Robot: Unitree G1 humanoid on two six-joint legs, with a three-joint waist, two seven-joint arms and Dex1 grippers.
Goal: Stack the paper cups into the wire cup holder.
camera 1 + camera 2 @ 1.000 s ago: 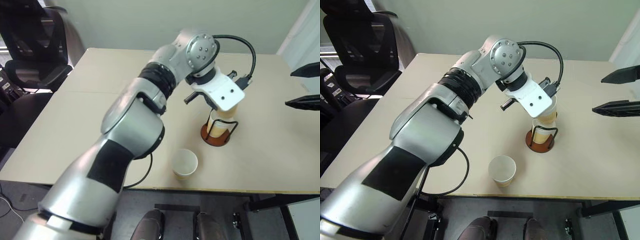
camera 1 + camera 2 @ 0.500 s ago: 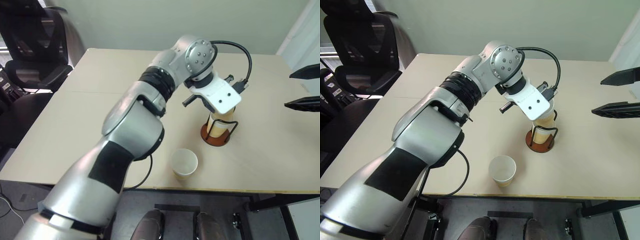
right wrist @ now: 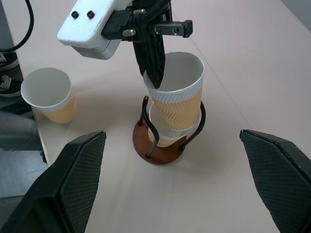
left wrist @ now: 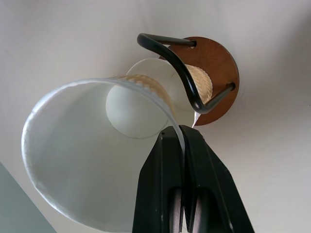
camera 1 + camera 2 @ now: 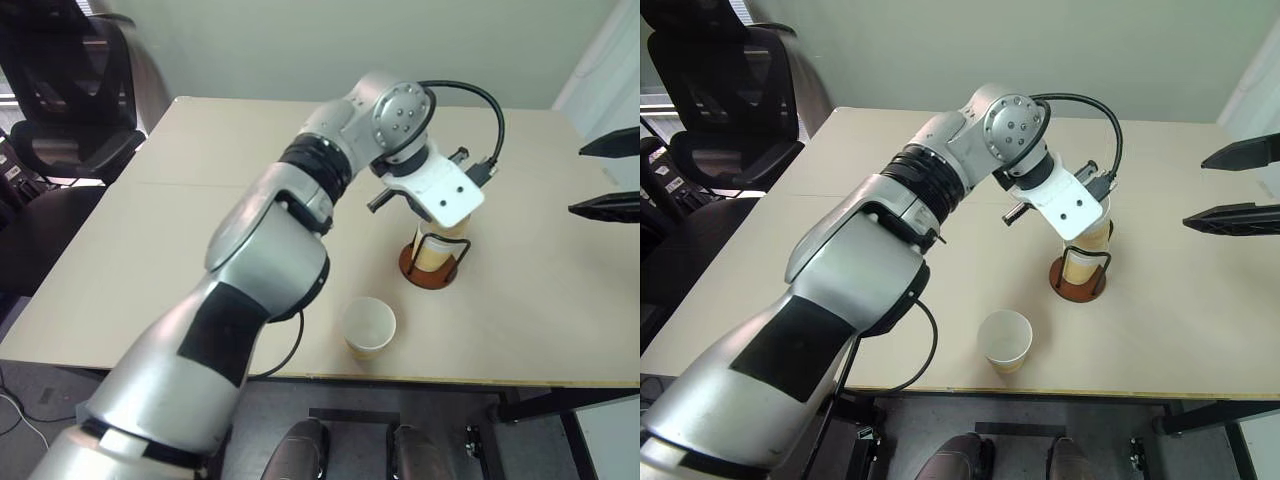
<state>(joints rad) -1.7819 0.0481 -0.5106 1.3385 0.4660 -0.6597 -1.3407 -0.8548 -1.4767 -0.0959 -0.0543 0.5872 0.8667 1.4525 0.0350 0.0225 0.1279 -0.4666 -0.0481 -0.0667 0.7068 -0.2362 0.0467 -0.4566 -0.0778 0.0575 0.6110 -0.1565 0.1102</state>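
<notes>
My left gripper (image 4: pixel 180 133) is shut on the rim of a paper cup (image 3: pixel 177 94), white inside and ribbed yellow-tan outside. That cup sits tilted, its bottom partly inside another cup (image 3: pixel 167 133). The lower cup stands within the wire cup holder (image 3: pixel 146 145), black loops on a round reddish-brown base at the table's middle right. A third paper cup (image 5: pixel 369 326) stands upright and alone near the front edge, apart from the holder. My right gripper (image 5: pixel 577 178) hangs open over the table's right side, away from the cups.
The beige table (image 5: pixel 180 230) has its front edge (image 5: pixel 420 380) just beyond the lone cup. A black office chair (image 5: pixel 60 110) stands off the left side. A black cable (image 5: pixel 497 110) loops from my left wrist above the holder.
</notes>
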